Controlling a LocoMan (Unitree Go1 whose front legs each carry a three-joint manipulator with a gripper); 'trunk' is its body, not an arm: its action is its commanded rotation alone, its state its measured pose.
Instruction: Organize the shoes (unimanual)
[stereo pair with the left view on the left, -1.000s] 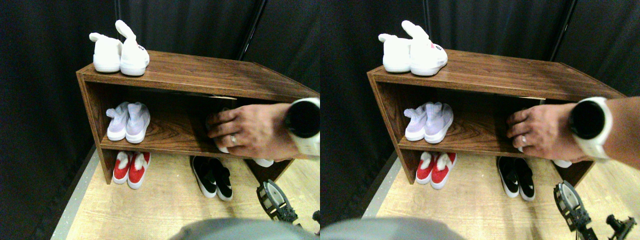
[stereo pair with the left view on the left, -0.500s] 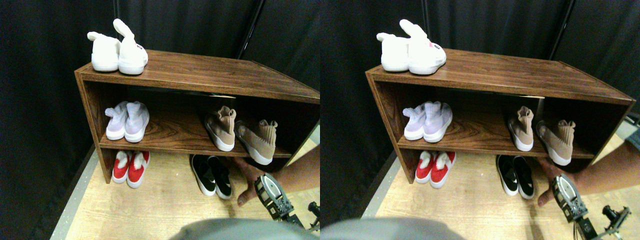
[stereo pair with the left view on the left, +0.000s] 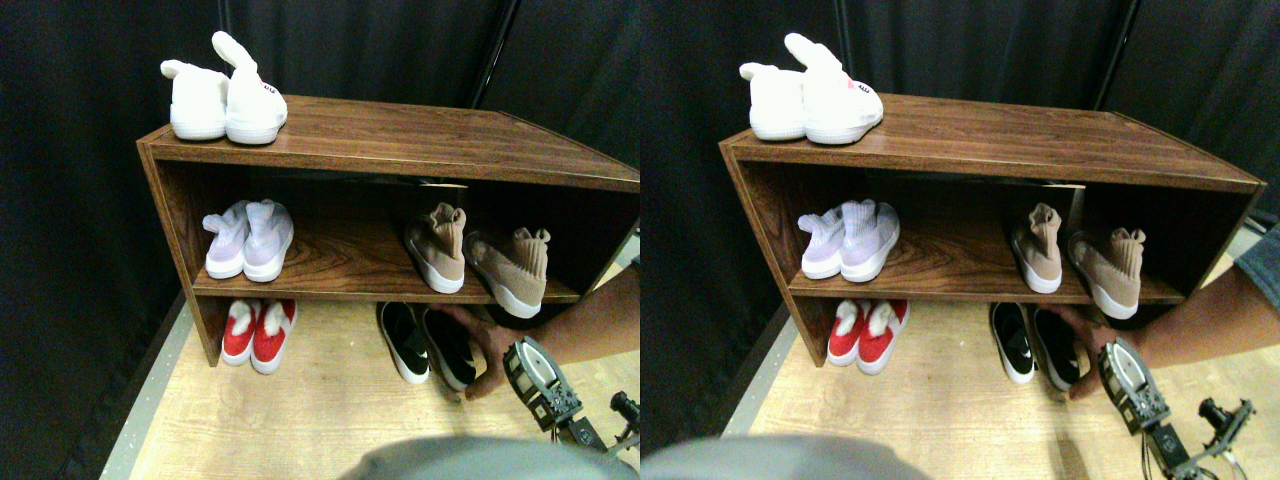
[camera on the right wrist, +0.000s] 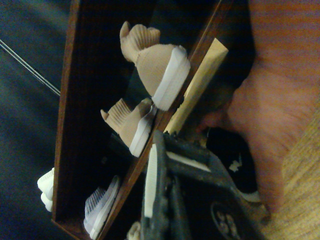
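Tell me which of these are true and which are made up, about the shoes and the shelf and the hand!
1. The white shoes sit on top of the wooden shelf. True.
2. The tan shoes are on the floor. False: they stand on the middle board of the shelf, at its right, toes splayed apart.
3. A person's hand is touching the black shoes. True: it is on the right one.
4. The red shoes are beside the tan ones. False: they are on the floor under the shelf's left end, below the pale lilac shoes.
5. The right gripper holds a shoe. False: it holds none and stays low, right of the black pair.
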